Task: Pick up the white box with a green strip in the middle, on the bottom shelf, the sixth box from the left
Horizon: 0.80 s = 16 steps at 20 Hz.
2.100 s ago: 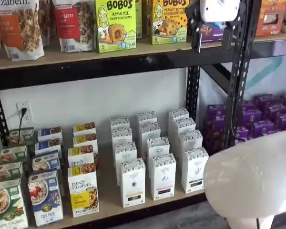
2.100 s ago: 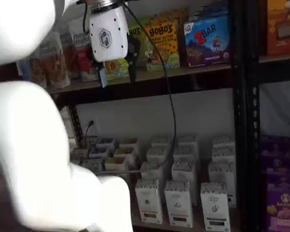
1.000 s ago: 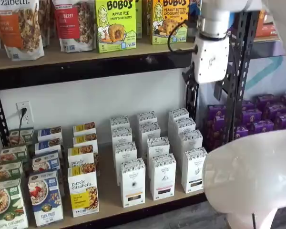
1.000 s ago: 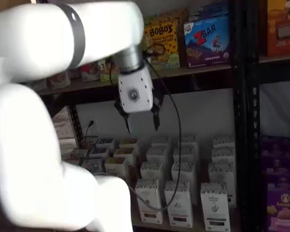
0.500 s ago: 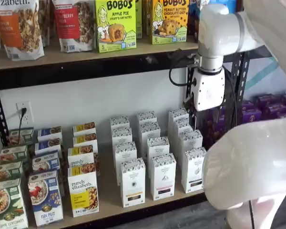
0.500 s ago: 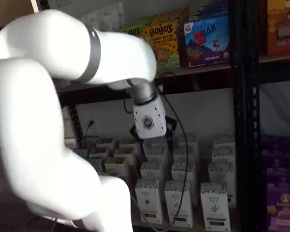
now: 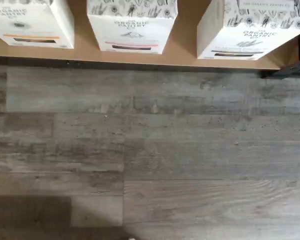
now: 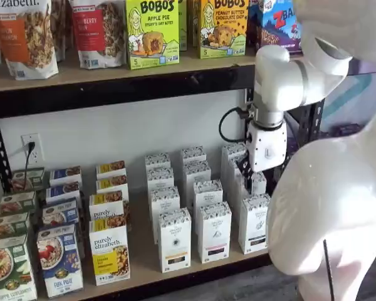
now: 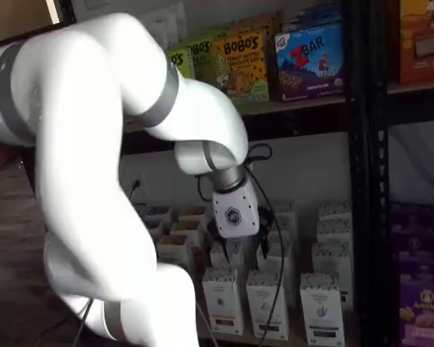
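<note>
The bottom shelf is a tan board with a black beam, and rows of white boxes stand on it. The white box with a green strip stands at the front of the rightmost white row; it shows in both shelf views. My gripper hangs in front of the same row. In a shelf view its black fingers blur against the boxes, but a gap shows between them. The wrist view shows three white box fronts on the board edge, one with a green strip.
Colourful granola boxes fill the shelf's left part. The upper shelf carries Bobo's boxes. A black post stands behind the gripper. Purple boxes sit in the bay to the right. The arm's white link covers the right side. The floor is grey wood.
The gripper has come down from the upper shelf's level to a place in front of the white boxes on the bottom shelf. The arm has swung further in front of the rack.
</note>
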Motion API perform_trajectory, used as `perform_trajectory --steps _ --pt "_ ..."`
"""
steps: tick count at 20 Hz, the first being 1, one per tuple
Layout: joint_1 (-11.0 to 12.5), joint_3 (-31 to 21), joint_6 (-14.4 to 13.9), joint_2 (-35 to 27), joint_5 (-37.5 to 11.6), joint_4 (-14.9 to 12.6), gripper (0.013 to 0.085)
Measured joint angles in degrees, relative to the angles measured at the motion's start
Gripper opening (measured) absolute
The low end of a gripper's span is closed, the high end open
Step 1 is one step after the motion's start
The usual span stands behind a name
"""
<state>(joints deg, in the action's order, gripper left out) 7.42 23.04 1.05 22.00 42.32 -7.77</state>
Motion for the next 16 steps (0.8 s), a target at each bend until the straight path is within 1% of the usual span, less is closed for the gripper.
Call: perform_trajectory --steps 1,6,7,9,13,16 --pt "-0.12 0.09 -0.97 -1.41 -1.25 -1.01 0.0850" --pt "-0.08 0.80 -2.23 -8.64 -7.92 -1.89 0.0850" --pt "-0.05 0.85 -3.30 -9.86 -9.45 -2.99 0.0850" --pt "0.27 1.02 -6.37 -13.13 -13.64 -6.45 0.0850" --pt "1.03 3.20 -12.11 -20.02 -17.91 -13.12 0.0850" --pt "1.65 5.41 -13.78 -25.55 -21.50 -15.08 0.0850"
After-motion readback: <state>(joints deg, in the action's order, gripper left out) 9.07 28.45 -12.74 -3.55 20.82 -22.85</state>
